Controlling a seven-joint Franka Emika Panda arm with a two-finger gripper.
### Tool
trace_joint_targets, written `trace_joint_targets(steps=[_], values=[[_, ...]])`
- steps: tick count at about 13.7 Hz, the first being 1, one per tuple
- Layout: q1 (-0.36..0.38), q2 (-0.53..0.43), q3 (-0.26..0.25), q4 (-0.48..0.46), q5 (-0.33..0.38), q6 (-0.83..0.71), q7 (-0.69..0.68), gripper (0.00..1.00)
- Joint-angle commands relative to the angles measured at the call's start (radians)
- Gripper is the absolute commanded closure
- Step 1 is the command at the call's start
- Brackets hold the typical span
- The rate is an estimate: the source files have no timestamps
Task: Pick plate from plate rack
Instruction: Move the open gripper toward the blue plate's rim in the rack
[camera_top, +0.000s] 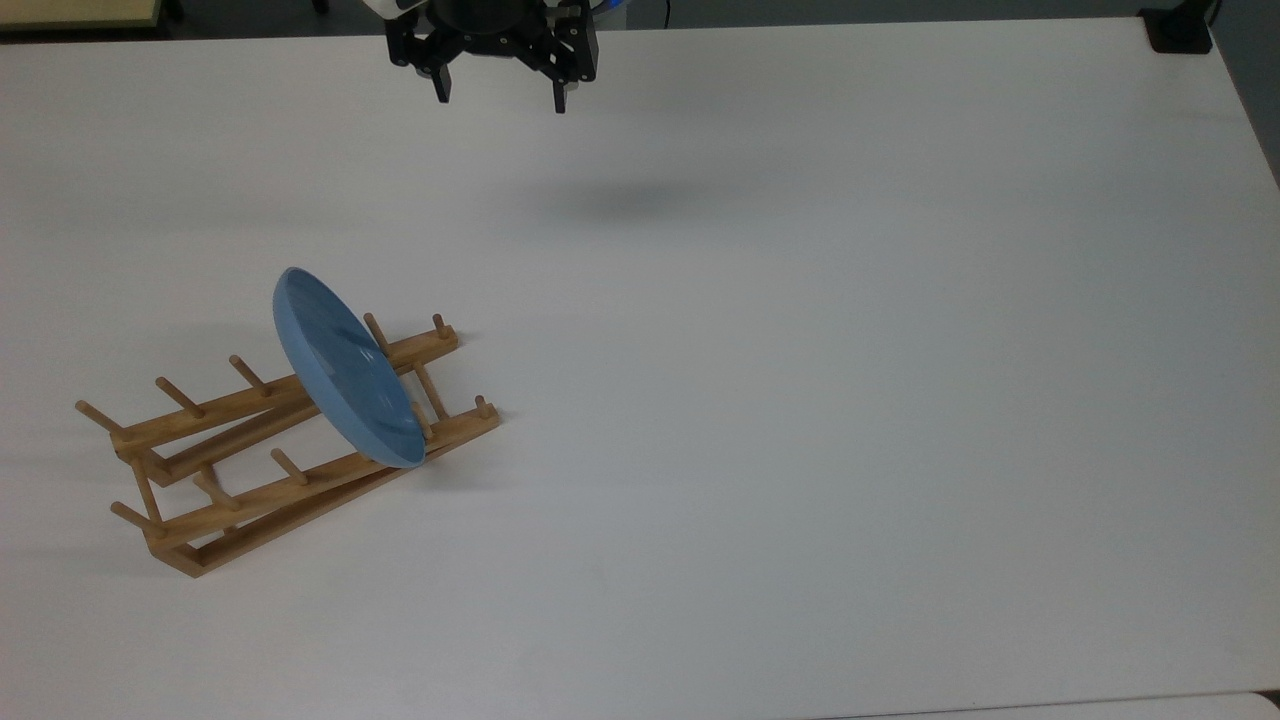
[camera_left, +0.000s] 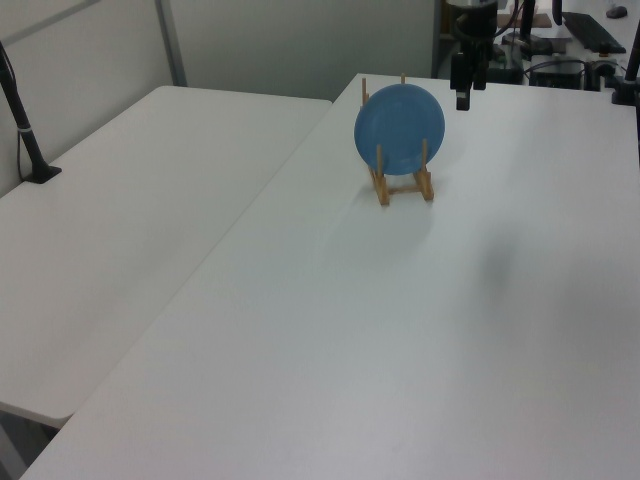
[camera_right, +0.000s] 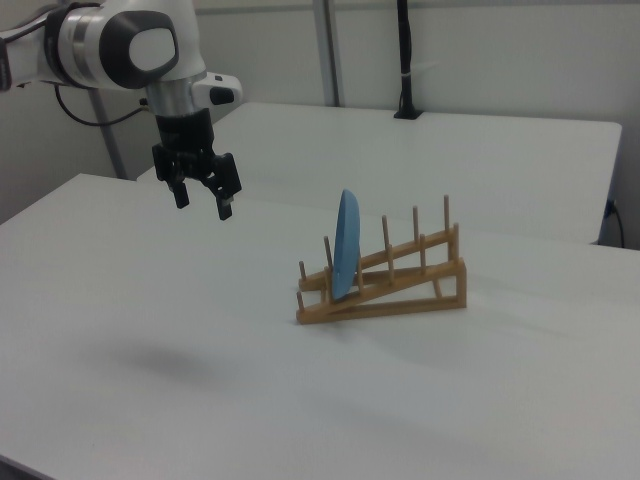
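Note:
A light-blue round plate (camera_top: 348, 368) stands on edge between the pegs of a light-brown wooden plate rack (camera_top: 262, 468), near the rack's end that points toward the top view's right. The plate (camera_right: 346, 244) looks nearly edge-on in the right view, and the left view shows its face (camera_left: 400, 128). The rack (camera_right: 400, 282) rests on the white table. My gripper (camera_top: 500, 96) hangs open and empty high above the table, at the top view's upper edge. It is well apart from the plate, to the right view's left of it (camera_right: 204, 200).
The white table (camera_top: 800, 400) spreads wide to the top view's right of the rack. A second white table (camera_left: 130, 220) adjoins it on the left view's left. A black post base (camera_top: 1178, 30) sits at the top view's upper right corner.

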Motion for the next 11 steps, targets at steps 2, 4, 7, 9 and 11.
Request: trace_joint_targets(steps=[2, 4, 7, 9, 11], values=[[-0.032, -0.001, -0.011, 0.024, 0.022, -0.020, 0.001, 0.00], [-0.037, 0.002, -0.013, 0.048, 0.016, -0.016, -0.015, 0.00], [-0.037, 0.010, -0.013, 0.048, 0.011, -0.013, -0.016, 0.00], [-0.032, 0.025, -0.011, 0.048, 0.008, -0.013, -0.007, 0.00], [-0.035, 0.025, -0.011, 0.050, 0.008, -0.013, -0.015, 0.00]])
